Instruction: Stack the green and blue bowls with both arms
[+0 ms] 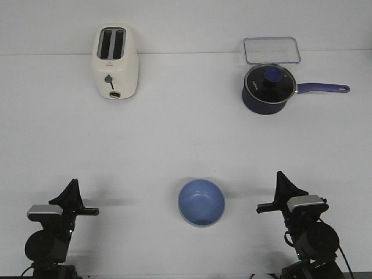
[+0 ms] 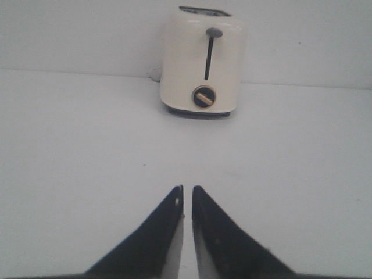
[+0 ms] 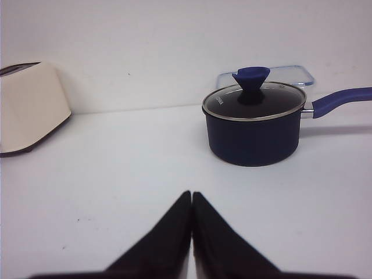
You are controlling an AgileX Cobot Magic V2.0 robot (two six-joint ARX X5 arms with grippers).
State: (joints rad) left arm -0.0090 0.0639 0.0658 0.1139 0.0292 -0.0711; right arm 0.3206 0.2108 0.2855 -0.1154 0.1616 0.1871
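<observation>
two black arms with grey top pieces, tapering black pointed fingers (image 2: 216,235), thin cables.

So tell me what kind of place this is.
Probably a staged kitchen-style test bench: a cream toaster, a lidded navy saucepan and a blue bowl sit on a plain white table.

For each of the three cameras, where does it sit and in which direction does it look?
Front view: high, looking forward over the table at the blue bowl; both arms show.
Left wrist view: on the left arm, facing the toaster; shut jaws show.
Right wrist view: on the right arm, facing the saucepan; shut jaws show.
Shared: both wrist views see the toaster.
</observation>
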